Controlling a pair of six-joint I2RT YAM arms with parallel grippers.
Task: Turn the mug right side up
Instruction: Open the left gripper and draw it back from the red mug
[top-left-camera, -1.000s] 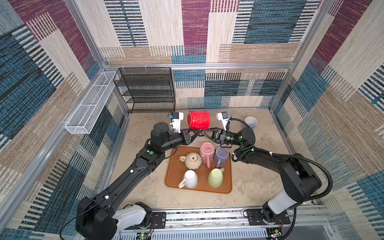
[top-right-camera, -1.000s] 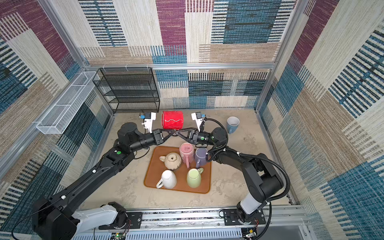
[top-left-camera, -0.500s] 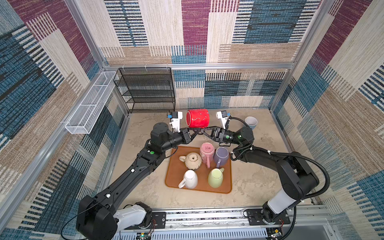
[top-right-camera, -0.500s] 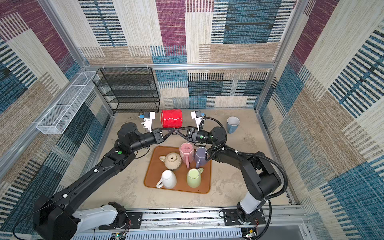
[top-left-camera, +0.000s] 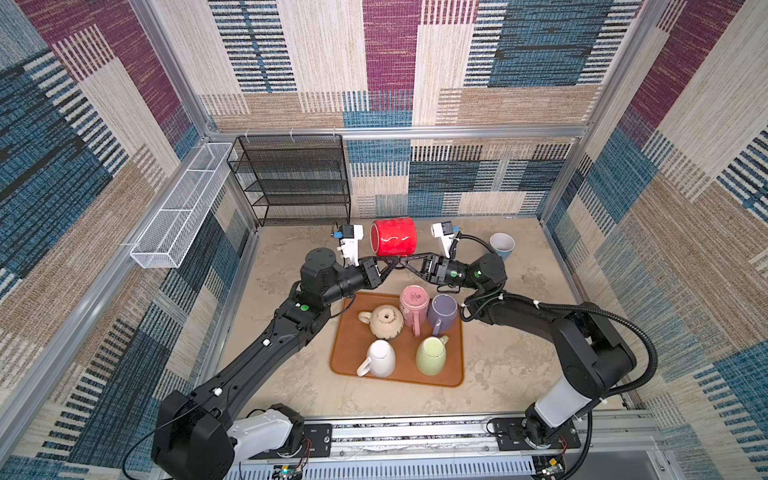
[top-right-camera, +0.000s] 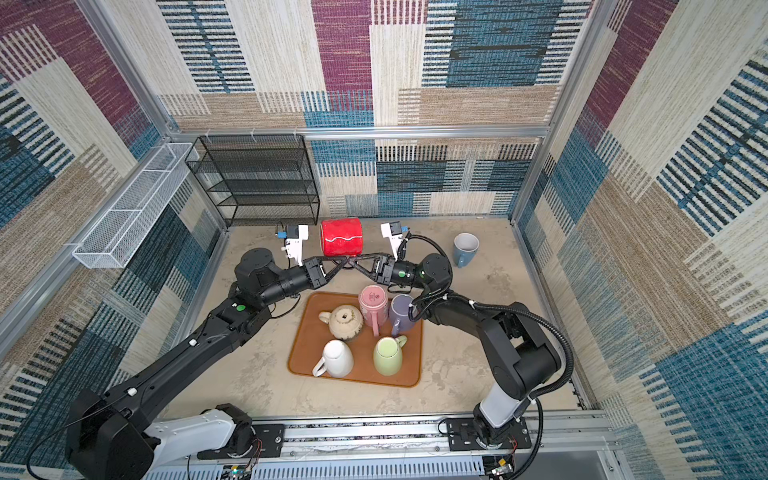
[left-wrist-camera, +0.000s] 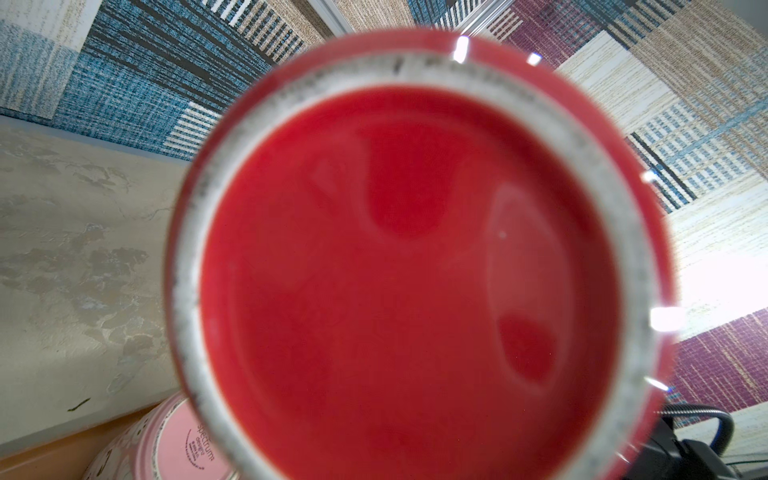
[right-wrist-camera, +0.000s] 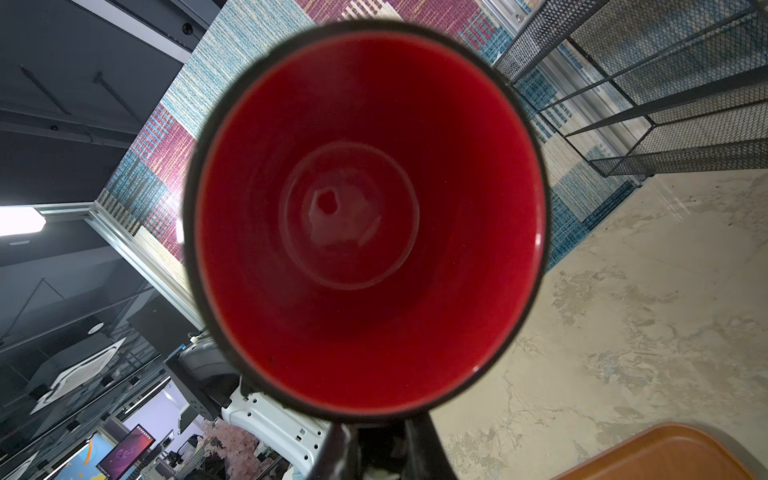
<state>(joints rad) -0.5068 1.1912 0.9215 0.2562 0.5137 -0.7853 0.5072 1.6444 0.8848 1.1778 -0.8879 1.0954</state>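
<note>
The mottled beige tabletop (top-left-camera: 519, 374) carries an orange tray (top-left-camera: 405, 372), and everything else sits around that. Beyond the tray and off to its left, a black mesh shelf rack (top-left-camera: 297, 178) stands against the back wall. Farther left again, a long white wire basket (top-left-camera: 183, 208) hangs on the side wall.

Two black arms come in from the near rail, one past each side of the tray, and meet just beyond its far edge. Above that meeting point the red mug (top-left-camera: 394, 237) is up in the air, lying on its side. Its base faces the left arm and its open mouth faces the right arm.

A blue-grey mug (top-left-camera: 502, 246) stands mouth up on the tabletop, well beyond the tray's far right corner. On the tray, a pink mug (top-left-camera: 414, 305) and a purple mug (top-left-camera: 442, 313) stand side by side at the far edge, with a round beige mug (top-left-camera: 385, 322) beside the pink one. A white mug (top-left-camera: 380, 359) and a pale green mug (top-left-camera: 432, 355) stand along the near edge.

The left fingers (top-left-camera: 384, 262) are pinched narrow under the red mug, gripping it. The right fingers (top-left-camera: 415, 262) are drawn in at the same spot, but I cannot tell whether they have a grip.
</note>
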